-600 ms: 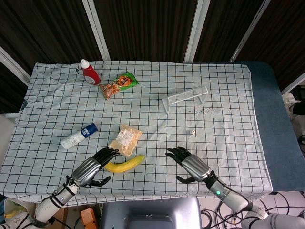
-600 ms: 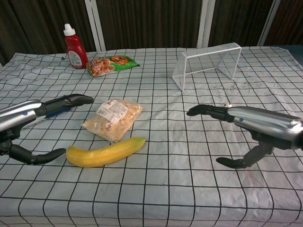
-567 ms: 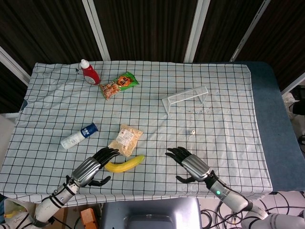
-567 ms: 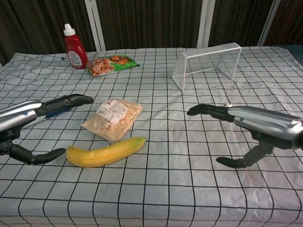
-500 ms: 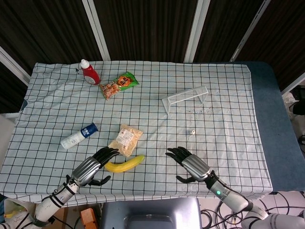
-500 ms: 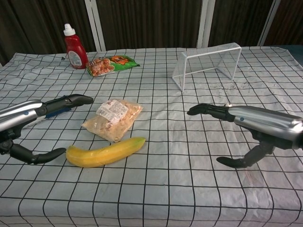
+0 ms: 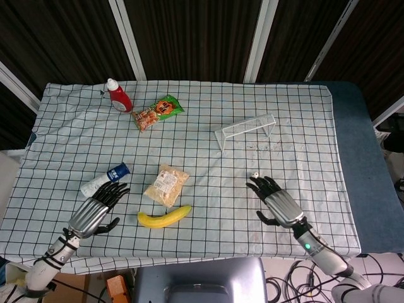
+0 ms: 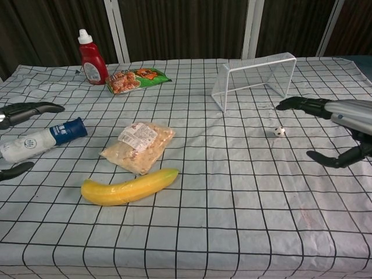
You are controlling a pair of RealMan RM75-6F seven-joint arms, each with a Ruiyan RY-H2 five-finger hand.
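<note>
hovering our left hand [image 7: 95, 211] open and empty just beside the bottle [image 7: 105, 179] lying lower left; right hand [image 7: 278, 202] open too, near the small ball [image 7: 255, 175]. we should wrap the bottle's middle, fingers kept spread.

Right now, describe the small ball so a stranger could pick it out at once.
Start at the white wire goal on the checked tablecloth. Just in front of it, by the right hand, lies the small ball: white with dark spots, the only round thing there.
</note>
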